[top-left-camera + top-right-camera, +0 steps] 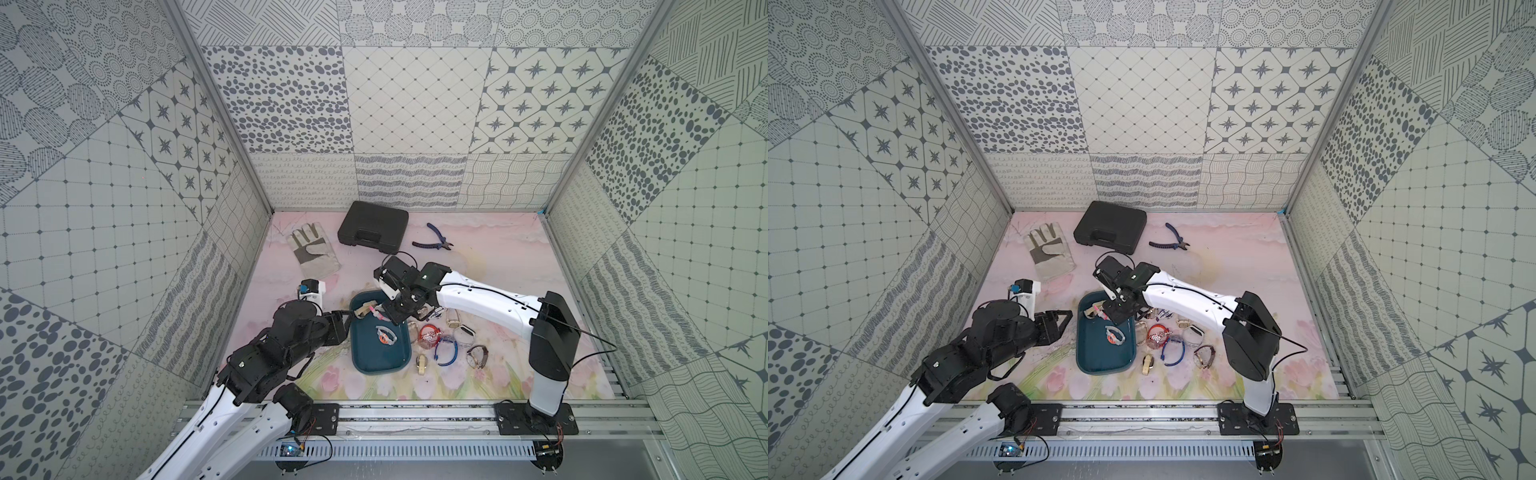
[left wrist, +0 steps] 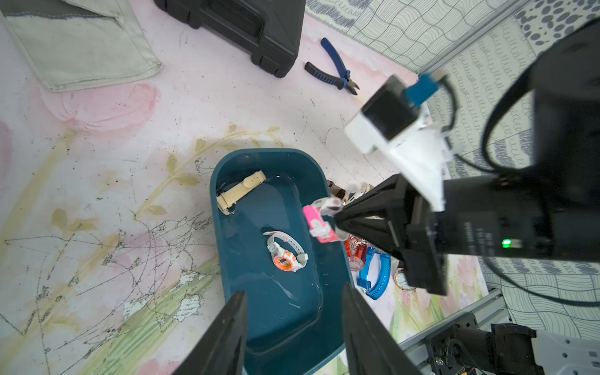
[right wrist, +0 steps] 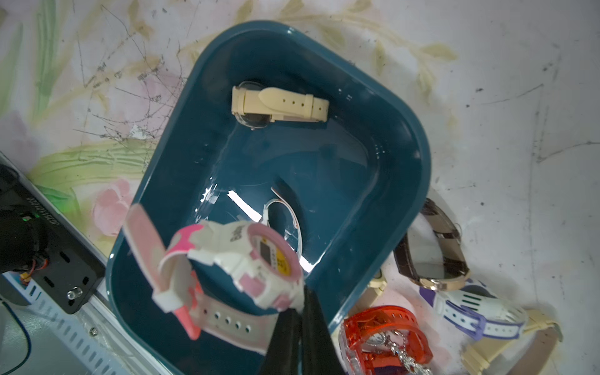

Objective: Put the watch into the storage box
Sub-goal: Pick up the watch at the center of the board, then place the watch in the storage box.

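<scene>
- Right gripper point(image 3: 303, 303) jaws clamped on the pink-white watch point(image 3: 259, 263), hanging over the storage box point(image 3: 418, 139).
- Left gripper point(image 2: 293, 292) jaws apart, empty, just beside the box rim.
- Cream watch point(image 3: 279, 104) and orange-faced watch point(image 2: 285, 256) lie inside.
- Loose watches point(image 1: 446, 345) crowd the box's other side; black case point(image 1: 372, 226) and pliers point(image 1: 434, 241) well apart.

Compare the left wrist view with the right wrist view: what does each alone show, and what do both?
Left wrist only: the black case, pliers, glove and the open left pincer. Right wrist only: the dial of the pink watch. Both: the storage box holding the beige watch, and the right pincer shut on the pink watch.
</scene>
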You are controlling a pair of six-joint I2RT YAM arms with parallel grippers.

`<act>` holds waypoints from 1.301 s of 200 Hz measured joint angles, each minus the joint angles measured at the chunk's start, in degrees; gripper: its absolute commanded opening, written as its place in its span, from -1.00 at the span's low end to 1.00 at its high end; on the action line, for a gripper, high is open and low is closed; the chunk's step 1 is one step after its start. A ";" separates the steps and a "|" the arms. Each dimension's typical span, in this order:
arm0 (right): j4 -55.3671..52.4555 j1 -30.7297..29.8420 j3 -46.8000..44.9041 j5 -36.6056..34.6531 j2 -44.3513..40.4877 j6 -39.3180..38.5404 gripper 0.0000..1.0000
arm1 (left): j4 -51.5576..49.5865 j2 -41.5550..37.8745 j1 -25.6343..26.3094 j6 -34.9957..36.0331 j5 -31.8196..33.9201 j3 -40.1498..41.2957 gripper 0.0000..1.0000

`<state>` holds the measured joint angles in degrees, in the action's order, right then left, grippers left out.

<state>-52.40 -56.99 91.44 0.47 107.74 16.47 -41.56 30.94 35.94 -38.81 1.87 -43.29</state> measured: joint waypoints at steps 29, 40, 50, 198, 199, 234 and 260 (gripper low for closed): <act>-2.12 -0.37 5.44 -2.38 6.78 0.28 -1.00 | -1.77 -1.20 0.00 -0.17 -0.04 -0.48 0.02; -3.04 -0.37 7.61 -3.67 9.03 0.55 -1.00 | -2.60 -1.44 0.00 -0.15 -0.02 -0.70 0.02; -4.07 -0.37 9.55 -4.72 10.91 0.68 -1.00 | -3.39 -1.81 0.00 -0.13 0.00 -0.92 0.02; -9.35 0.52 14.08 -8.35 17.84 0.70 -1.00 | -5.97 -2.91 0.00 0.04 -0.02 -1.25 0.01; -9.40 0.52 14.10 -8.35 17.92 0.70 -1.00 | -5.97 -2.91 0.00 0.04 -0.02 -1.25 0.01; -10.19 0.52 14.53 -8.44 20.24 0.70 -0.77 | -5.97 -2.89 0.00 0.07 -0.02 -1.25 0.02; -10.69 0.52 15.21 -8.79 20.24 0.94 -0.48 | -5.95 -2.84 0.00 0.07 -0.02 -1.20 0.02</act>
<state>-63.09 -56.47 106.65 -8.32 127.98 17.41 -47.51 28.10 35.94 -38.74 1.85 -44.49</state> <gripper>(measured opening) 0.202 0.509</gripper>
